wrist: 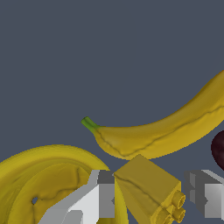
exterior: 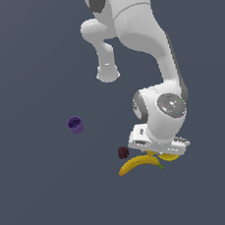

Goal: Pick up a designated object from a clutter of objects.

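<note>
The tiny yellow block lies between the two fingers of the gripper, just beside the banana and close against the rim of the yellow cup. The jaws stand spread: one pad sits close to, perhaps touching, one flat face of the block, the other pad is clear of the knobby end. Nothing is grasped yet.

Handling, as judged: the block looks rigid, hard-edged and very light, with smooth faces that could slip or twist if pinched off-centre. It lies skewed to the pads, so the best hold is across its two flat side faces, below the knobs, not on a corner. The cup wall next to one finger may be nudged on closing.

Hard to see: in the exterior view the wrist and hand cover part of the block and most of the cup. The dark red ball beside the banana is cut off at the wrist view's edge. The purple cup stands well apart from the banana.
</note>
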